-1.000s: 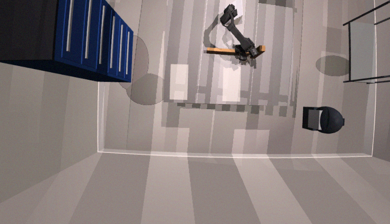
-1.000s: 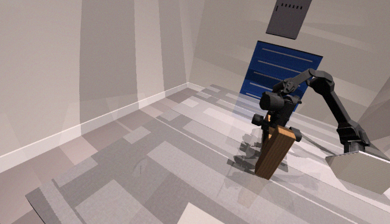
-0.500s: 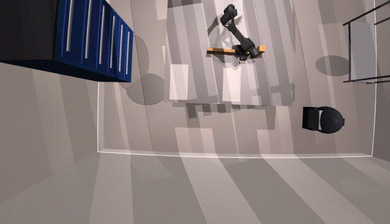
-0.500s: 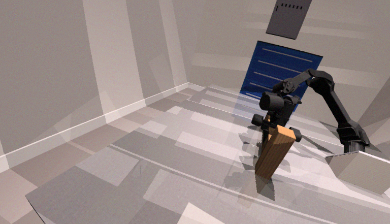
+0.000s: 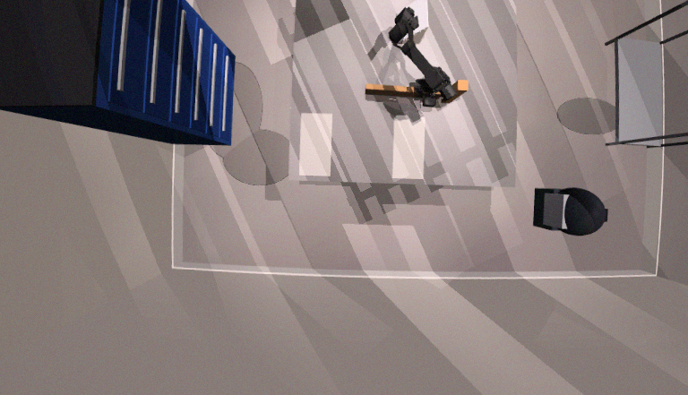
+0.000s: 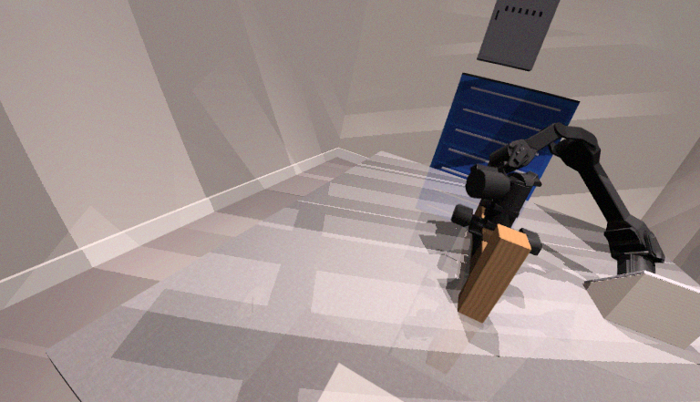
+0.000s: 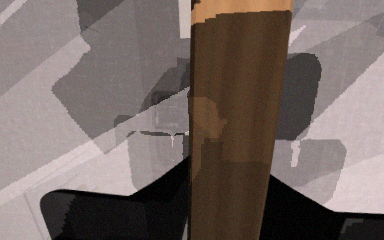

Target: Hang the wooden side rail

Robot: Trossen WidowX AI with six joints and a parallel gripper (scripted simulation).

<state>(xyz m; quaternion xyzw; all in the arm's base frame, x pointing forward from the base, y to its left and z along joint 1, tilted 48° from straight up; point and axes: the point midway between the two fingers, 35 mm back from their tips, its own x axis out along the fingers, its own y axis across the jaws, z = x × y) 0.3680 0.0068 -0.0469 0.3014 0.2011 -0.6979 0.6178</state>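
Observation:
The wooden post [image 5: 462, 85] [image 6: 492, 279] stands upright on the table [image 5: 471, 167]. The wooden side rail [image 5: 385, 89] [image 7: 235, 100] runs left from beside the post in the top view. Its far end lies low over the table; whether it touches cannot be told. My gripper [image 5: 425, 95] [image 7: 216, 162] is shut on the rail near its post end, with one black finger on each side in the wrist view. The arm covers the joint between rail and post. The steel hooks, the slot and the pins are hidden, so whether the hooks sit on the pins cannot be told.
A pale angled panel [image 5: 419, 12] [image 6: 650, 304] stands by the arm's base. Two white rectangles [image 5: 315, 144] [image 5: 408, 148] show at the table's front. A blue drawer cabinet [image 5: 172, 66] [image 6: 506, 114], a dark chair [image 5: 583, 211] and a rack [image 5: 640, 91] stand away from the arm.

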